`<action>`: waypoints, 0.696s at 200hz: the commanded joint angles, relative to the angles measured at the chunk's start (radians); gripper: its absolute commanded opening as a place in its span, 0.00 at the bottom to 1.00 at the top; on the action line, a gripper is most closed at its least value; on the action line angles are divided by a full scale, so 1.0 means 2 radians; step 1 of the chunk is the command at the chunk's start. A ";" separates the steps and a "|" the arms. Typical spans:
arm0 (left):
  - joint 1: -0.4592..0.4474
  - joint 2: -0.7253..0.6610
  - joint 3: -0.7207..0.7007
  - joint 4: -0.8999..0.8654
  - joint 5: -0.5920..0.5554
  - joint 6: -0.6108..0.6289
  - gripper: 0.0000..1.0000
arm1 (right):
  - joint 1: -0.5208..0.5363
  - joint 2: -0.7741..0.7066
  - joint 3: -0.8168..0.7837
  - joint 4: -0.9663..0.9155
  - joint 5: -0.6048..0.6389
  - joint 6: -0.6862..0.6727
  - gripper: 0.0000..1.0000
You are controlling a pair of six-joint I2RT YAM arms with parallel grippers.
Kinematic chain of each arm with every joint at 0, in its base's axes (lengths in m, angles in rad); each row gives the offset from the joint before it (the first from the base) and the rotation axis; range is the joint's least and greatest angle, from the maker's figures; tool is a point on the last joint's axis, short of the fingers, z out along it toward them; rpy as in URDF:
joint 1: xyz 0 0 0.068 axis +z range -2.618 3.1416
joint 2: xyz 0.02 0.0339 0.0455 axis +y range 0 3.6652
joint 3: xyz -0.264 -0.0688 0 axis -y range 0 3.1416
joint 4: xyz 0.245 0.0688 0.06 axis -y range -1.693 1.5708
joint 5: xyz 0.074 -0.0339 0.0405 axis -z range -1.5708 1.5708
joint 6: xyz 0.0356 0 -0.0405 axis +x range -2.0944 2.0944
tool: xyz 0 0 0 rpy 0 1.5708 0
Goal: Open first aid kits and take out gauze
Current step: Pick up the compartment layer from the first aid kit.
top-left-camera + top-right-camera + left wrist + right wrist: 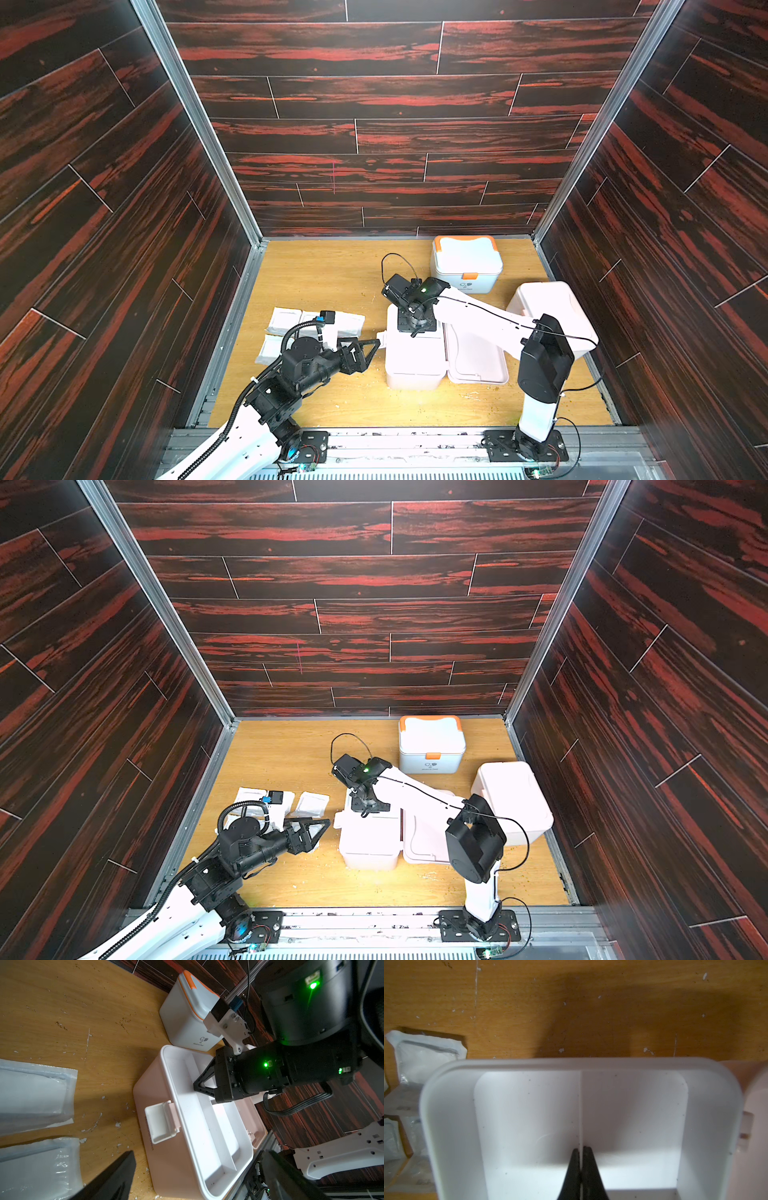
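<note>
Right gripper point(580, 1148) stands inside the open pink kit point(411, 368), jaws clenched on the thin divider point(580, 1105) of its white tray point(529, 1118). No gauze shows in either half, and the divider's long axis runs straight away from the fingertips, along the kit's length. Gauze packets point(311, 804) lie flat on the table point(332, 270), left of this kit and just beside the left gripper point(371, 350), which hangs wide open near the latch point(160, 1124). Judgement: a tray lift would go straight up with the right arm, while the left is nearer the packets.

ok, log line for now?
right gripper: shut on divider in open pink kit | left gripper: open, near latch | gauze packets: on table
</note>
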 commanded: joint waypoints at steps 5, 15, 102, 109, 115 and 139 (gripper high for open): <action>0.001 0.003 -0.010 0.027 -0.002 -0.015 1.00 | 0.004 0.018 0.024 -0.027 0.031 0.010 0.00; 0.002 0.007 -0.009 0.028 0.001 -0.016 1.00 | 0.005 0.018 0.028 -0.031 0.037 0.009 0.00; 0.000 0.017 -0.001 0.028 0.006 -0.018 1.00 | 0.023 0.001 0.072 -0.071 0.091 0.013 0.00; 0.000 0.015 0.001 0.027 0.005 -0.018 1.00 | 0.025 -0.006 0.072 -0.072 0.098 0.014 0.00; 0.000 0.013 0.002 0.026 0.005 -0.017 1.00 | 0.027 -0.015 0.072 -0.070 0.104 0.014 0.00; 0.000 0.002 0.008 0.020 0.000 -0.016 1.00 | 0.031 -0.059 0.057 -0.046 0.118 0.005 0.00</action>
